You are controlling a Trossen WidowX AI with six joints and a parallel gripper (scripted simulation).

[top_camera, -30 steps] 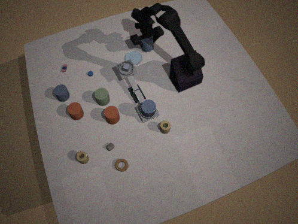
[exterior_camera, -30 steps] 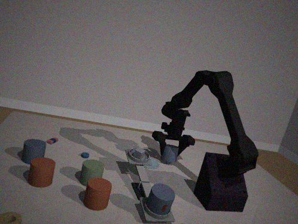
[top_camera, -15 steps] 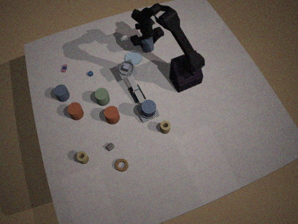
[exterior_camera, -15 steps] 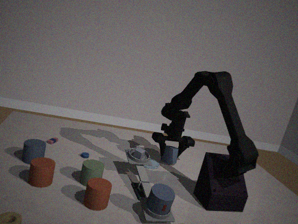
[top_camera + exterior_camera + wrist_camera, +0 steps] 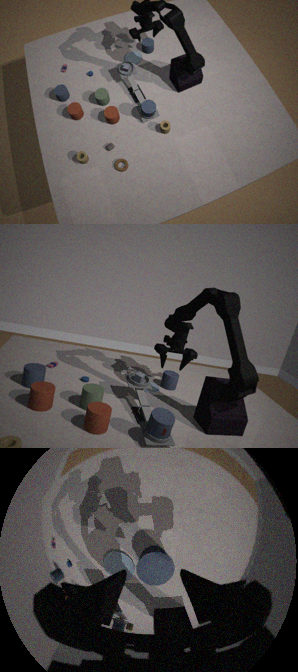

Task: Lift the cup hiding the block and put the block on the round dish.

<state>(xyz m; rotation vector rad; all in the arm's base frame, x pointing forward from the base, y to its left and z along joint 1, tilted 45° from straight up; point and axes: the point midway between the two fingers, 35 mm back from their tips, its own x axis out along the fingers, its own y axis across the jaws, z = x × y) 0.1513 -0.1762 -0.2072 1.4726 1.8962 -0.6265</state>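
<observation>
My gripper (image 5: pixel 147 38) (image 5: pixel 172 369) (image 5: pixel 153 572) is open and empty, above a blue cup (image 5: pixel 148 46) (image 5: pixel 170 380) (image 5: pixel 155 568) that stands upright on the table beside the round dish. The pale blue round dish (image 5: pixel 135 56) (image 5: pixel 154 387) (image 5: pixel 118 563) has nothing on it. The balance (image 5: pixel 127 81) (image 5: pixel 143 399) carries an uncovered grey block (image 5: pixel 125 67) (image 5: pixel 140 378) in its far pan, close to the dish. The other blue cup (image 5: pixel 148 108) (image 5: pixel 161 423), with a red mark, stands on its near end.
Left of the balance stand a green cylinder (image 5: pixel 102 96) (image 5: pixel 92 396), two orange cylinders (image 5: pixel 75 111) (image 5: pixel 112 115) and another blue one (image 5: pixel 61 93) (image 5: pixel 34 375). Small blue (image 5: pixel 90 73) and striped (image 5: pixel 64 68) pieces lie beyond. A tan hollow piece (image 5: pixel 165 127) is near the balance's near end.
</observation>
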